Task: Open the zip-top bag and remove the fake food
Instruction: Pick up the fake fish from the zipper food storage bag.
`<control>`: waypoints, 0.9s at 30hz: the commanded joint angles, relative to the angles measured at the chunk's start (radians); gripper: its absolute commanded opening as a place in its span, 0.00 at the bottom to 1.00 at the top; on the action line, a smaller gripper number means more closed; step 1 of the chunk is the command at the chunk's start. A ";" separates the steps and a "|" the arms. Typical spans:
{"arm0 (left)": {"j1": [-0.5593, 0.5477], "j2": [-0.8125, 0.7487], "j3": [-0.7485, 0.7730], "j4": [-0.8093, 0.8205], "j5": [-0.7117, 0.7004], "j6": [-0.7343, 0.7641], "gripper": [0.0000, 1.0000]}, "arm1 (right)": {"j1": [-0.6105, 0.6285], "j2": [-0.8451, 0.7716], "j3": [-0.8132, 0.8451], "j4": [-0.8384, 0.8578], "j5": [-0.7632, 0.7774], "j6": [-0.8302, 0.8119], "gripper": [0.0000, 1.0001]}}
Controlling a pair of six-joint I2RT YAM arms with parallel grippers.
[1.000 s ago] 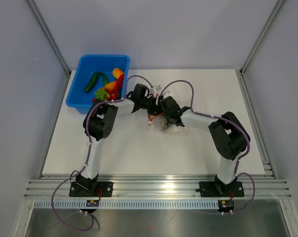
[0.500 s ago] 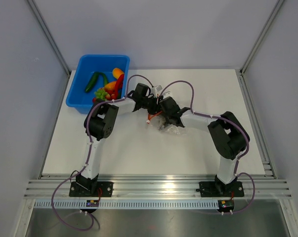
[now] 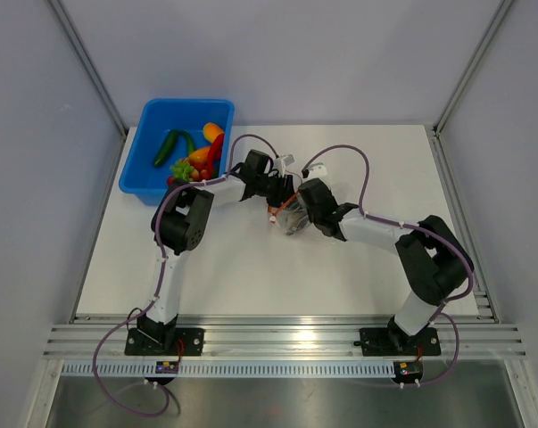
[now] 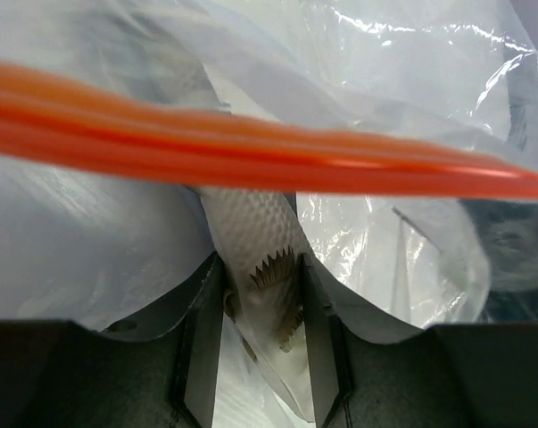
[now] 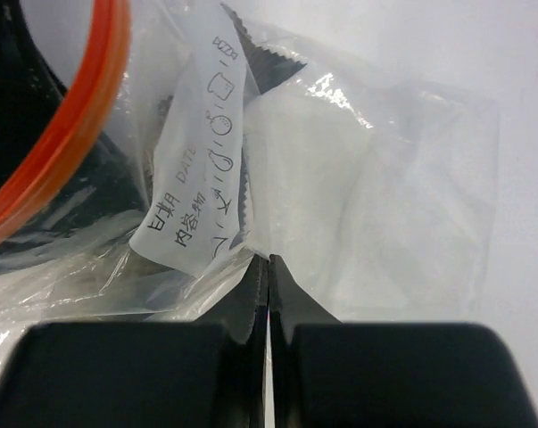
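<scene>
The clear zip-top bag (image 3: 293, 219) hangs between both grippers at mid-table. Its orange-red zip strip (image 4: 251, 152) crosses the left wrist view, and its white label (image 5: 193, 178) shows in the right wrist view. My left gripper (image 3: 280, 190) reaches into the bag's mouth, and its jaws (image 4: 260, 263) are shut on the grey fish (image 4: 251, 227). My right gripper (image 3: 299, 210) is shut (image 5: 269, 260) on the bag's clear plastic below the label. The rest of the fake food (image 3: 195, 156), cucumber, grapes, pepper, red and orange pieces, lies in the blue tub.
The blue tub (image 3: 188, 102) stands at the table's back left corner, just left of the left arm's forearm. Purple cables loop above both wrists. Metal rails run along the table's near and right edges.
My right arm has swung its elbow out to the right and drawn the bag up and to the right. The left gripper stays in the bag's mouth.
</scene>
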 commanded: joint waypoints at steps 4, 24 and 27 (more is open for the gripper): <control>-0.008 -0.108 -0.007 -0.106 -0.047 0.101 0.13 | 0.009 -0.067 -0.056 0.080 0.072 -0.008 0.00; 0.022 -0.244 -0.018 -0.149 0.063 0.038 0.12 | 0.216 0.087 -0.165 0.408 0.361 -0.212 0.00; 0.038 -0.252 -0.017 -0.155 0.101 0.016 0.12 | 0.222 0.110 -0.161 0.408 0.392 -0.209 0.00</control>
